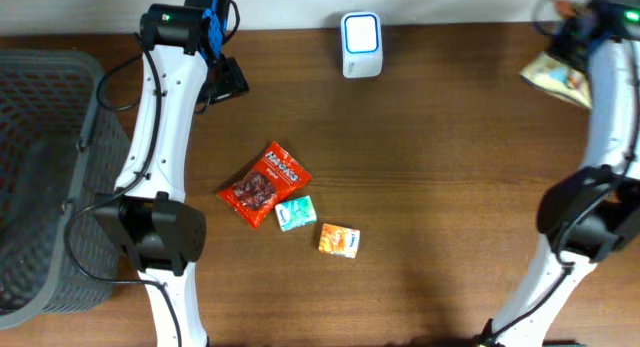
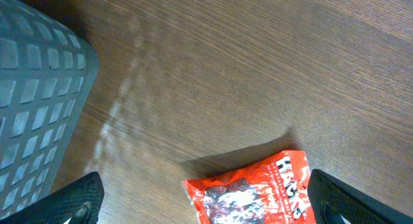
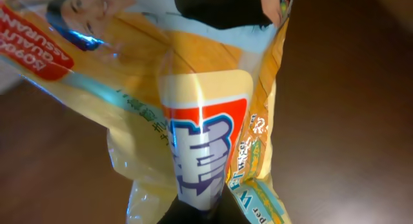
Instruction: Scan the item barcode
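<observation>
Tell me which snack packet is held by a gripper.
The yellow packet, pinched in the right gripper; the red bag, teal packet and orange packet lie loose.

A dark brown wood-grain worktop (image 2: 258, 69) filled most of the left wrist view, with faint pale streaks running down its left part. A grey plastic mesh basket (image 2: 32, 88) with square openings took up the upper left corner, its rounded wall standing on the wood. At the bottom edge lay a red glossy snack packet (image 2: 251, 195) with white lettering, cut off by the frame, a dark shadow along its upper edge. The two black fingers (image 2: 71, 201) showed in the bottom corners, spread wide, with the packet between them and closer to the right-hand one.
</observation>
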`<state>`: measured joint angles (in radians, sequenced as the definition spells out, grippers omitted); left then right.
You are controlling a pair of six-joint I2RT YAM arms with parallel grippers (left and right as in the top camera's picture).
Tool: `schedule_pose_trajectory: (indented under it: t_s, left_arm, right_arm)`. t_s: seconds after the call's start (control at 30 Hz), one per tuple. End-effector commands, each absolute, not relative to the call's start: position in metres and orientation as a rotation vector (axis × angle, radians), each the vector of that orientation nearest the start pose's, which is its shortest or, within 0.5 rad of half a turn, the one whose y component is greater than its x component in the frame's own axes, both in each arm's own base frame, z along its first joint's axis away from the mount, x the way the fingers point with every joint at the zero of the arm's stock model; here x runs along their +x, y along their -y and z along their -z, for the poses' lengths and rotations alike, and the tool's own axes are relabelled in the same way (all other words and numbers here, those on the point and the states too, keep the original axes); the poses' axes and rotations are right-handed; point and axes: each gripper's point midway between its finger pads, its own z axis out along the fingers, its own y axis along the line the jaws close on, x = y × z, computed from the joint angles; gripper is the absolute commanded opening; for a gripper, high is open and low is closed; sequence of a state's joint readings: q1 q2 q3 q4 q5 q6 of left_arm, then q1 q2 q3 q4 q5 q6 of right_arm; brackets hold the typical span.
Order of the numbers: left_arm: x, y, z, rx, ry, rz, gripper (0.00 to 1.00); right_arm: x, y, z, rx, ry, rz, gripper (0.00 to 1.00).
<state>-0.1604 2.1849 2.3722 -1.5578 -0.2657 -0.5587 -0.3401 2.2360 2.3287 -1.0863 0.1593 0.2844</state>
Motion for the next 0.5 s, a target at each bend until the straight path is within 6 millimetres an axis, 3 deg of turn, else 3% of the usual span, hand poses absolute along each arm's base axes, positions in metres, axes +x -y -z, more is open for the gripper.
schedule_pose_trajectory:
  t_s: [0.0,0.07,0.13,0.17,0.2,0.23,0.27,0.3,0.33,0.4,0.47]
  left_arm:
    - [0.451,0.024,-0.194,-0.624,-2.793,-0.262,0.99]
    - [0.451,0.029,-0.193,-0.623,-2.806,-0.228,0.99]
    - [0.451,0.029,-0.193,-0.623,-2.807,-0.224,0.99]
    - [0.45,0.031,-0.192,-0.623,-2.813,-0.205,0.99]
    - [0.45,0.032,-0.192,-0.622,-2.814,-0.202,0.99]
    - [0.45,0.032,-0.192,-0.623,-2.814,-0.202,0.99]
    - [0.45,0.032,-0.192,-0.622,-2.814,-0.202,0.99]
    - [0.45,0.032,-0.192,-0.622,-2.815,-0.203,0.99]
    - [0.45,0.032,-0.192,-0.622,-2.815,-0.203,0.99]
    - [0.449,0.032,-0.192,-0.622,-2.822,-0.2,0.99]
    - [0.442,0.041,-0.189,-0.62,-2.87,-0.142,0.99]
  right_arm:
    - [0.464,0.285,-0.166,1.09,-2.413,0.291,0.04]
    - [0.421,0.336,-0.125,1.261,-2.4,0.327,0.04]
    - [0.385,0.376,-0.109,1.433,-2.317,0.335,0.04]
    - [0.374,0.387,-0.108,1.482,-2.287,0.337,0.04]
    - [0.361,0.403,-0.11,1.534,-2.238,0.348,0.27]
    - [0.356,0.409,-0.11,1.549,-2.226,0.353,0.28]
    - [0.352,0.412,-0.11,1.56,-2.219,0.355,0.67]
    - [0.351,0.411,-0.109,1.563,-2.226,0.353,0.89]
    - [0.348,0.407,-0.111,1.571,-2.24,0.347,0.99]
    - [0.353,0.394,-0.138,1.538,-2.228,0.253,0.99]
    - [0.362,0.372,-0.205,1.424,-2.136,0.127,0.99]
